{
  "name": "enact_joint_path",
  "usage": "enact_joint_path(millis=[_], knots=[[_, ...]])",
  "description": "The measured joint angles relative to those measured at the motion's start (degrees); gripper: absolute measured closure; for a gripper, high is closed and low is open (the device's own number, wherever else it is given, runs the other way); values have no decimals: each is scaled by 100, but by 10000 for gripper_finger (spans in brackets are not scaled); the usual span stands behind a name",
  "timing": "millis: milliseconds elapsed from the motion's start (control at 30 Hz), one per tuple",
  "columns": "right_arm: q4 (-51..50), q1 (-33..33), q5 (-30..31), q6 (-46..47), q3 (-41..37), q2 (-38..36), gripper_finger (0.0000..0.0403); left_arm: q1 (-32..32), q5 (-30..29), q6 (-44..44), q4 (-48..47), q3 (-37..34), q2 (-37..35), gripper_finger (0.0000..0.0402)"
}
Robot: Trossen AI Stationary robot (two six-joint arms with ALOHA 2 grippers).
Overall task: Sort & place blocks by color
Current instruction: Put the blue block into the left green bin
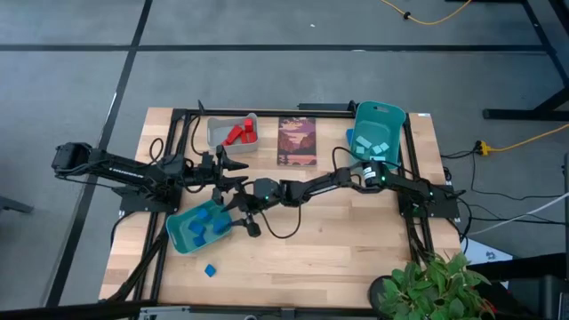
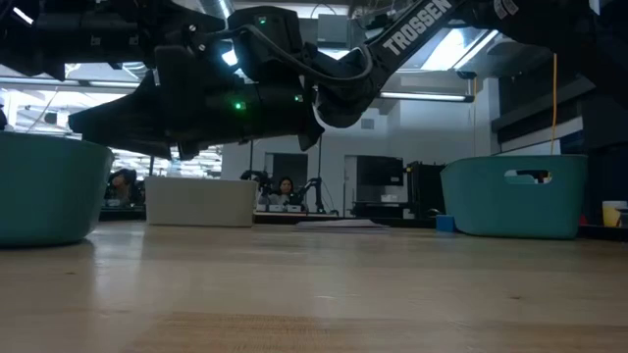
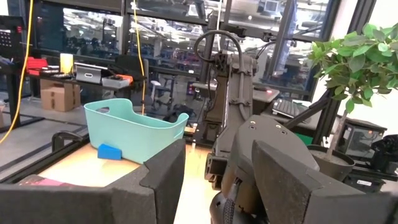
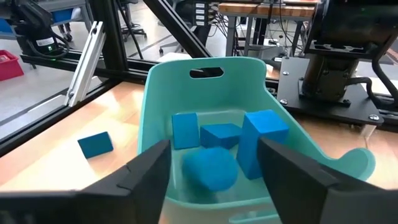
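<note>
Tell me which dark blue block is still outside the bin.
The lone dark blue block lying on the bare table near its front edge, just beyond the teal bin. The other dark blue blocks sit inside that bin, except one beside the other teal bin.

I see my right arm stretched far across toward my left side, its right gripper (image 4: 213,165) hanging with fingers spread apart, nothing between them. My left arm reaches inward to meet it, left gripper (image 3: 211,180) parted too, holding nothing.
</note>
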Motion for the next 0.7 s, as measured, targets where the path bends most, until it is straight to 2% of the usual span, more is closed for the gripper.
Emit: enact_joint_path(millis=[167, 300, 467, 600, 700], knots=[[28, 0, 2, 8, 0, -10, 142, 0, 0, -2, 0, 0, 0, 223], [-137, -58, -112, -12, 0, -138, 143, 1, -1, -2, 0, 0, 1, 223], [-784, -211, -426, -245, -312, -674, 150, 2, -2, 0, -4, 0, 1, 223], [-958, -309, -423, -470, -1086, -1325, 155, 0, -2, 0, -4, 0, 1, 223], [-667, -379, -81, -540, -2084, -2000, 158, 0, -2, 0, -7, 0, 0, 223]])
